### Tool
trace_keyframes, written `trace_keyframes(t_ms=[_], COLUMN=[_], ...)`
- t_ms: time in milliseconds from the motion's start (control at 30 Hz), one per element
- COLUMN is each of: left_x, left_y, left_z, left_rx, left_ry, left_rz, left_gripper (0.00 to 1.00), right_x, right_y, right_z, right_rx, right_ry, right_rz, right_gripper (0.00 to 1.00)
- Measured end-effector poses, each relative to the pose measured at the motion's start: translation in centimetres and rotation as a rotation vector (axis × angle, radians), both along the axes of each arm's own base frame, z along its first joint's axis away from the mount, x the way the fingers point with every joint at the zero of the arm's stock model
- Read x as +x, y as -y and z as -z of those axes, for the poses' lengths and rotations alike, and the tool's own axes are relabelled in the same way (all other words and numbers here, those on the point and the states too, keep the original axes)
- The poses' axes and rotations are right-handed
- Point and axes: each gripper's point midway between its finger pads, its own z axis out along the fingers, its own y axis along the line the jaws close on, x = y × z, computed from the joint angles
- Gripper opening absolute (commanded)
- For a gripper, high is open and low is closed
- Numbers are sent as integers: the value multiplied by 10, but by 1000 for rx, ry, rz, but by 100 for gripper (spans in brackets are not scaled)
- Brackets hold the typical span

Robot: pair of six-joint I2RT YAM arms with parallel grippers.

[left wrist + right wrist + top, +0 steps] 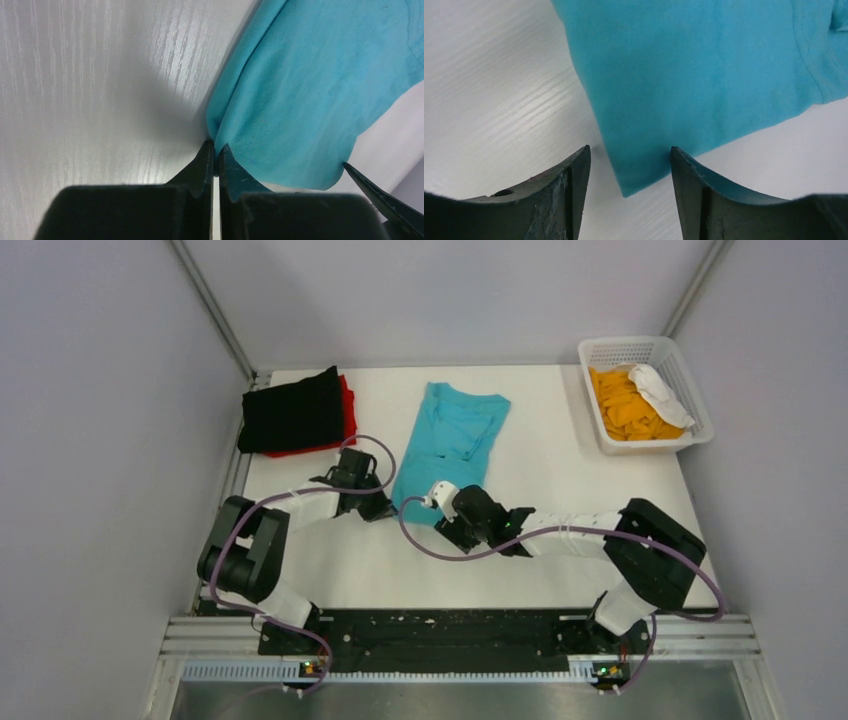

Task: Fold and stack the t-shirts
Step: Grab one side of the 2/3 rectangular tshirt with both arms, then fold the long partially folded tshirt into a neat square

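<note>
The turquoise-blue t-shirt (452, 440) lies folded lengthwise in the middle of the table. My left gripper (372, 502) is shut on its near left corner; the left wrist view shows the cloth (310, 90) pinched between the closed fingertips (216, 150). My right gripper (447, 525) is open at the near right corner; the right wrist view shows that corner (644, 165) lying on the table between the spread fingers (630, 160). A folded black t-shirt (290, 412) lies on a red one (348, 412) at the back left.
A white lattice basket (686, 440) at the back right holds orange cloth (625, 405) and a white piece (662, 392). Grey walls enclose the table on three sides.
</note>
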Motion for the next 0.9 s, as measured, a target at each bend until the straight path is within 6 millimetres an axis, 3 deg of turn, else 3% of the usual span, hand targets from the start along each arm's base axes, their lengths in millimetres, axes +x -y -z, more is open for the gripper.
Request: trace_keyframes(t_ms=[167, 367, 533, 633, 767, 900], left_x=[1, 1, -14, -39, -66, -81], left_y=[2, 2, -9, -24, -46, -63], left_z=[0, 0, 0, -2, -17, -46], left_rx=[-10, -12, 10, 35, 73, 87], left_ry=[-2, -6, 1, 1, 31, 109], left_rz=[1, -11, -33, -60, -108, -164], left_gripper=[0, 0, 0, 0, 0, 0], right_x=[0, -6, -23, -49, -99, -150], right_y=[3, -3, -13, -28, -49, -79], right_z=[9, 13, 15, 15, 8, -26], right_rx=[-55, -83, -72, -53, -2, 175], right_ry=[7, -4, -46, -100, -197, -322], right_rz=[-22, -44, -75, -151, -281, -403], right_gripper=[39, 3, 0, 0, 0, 0])
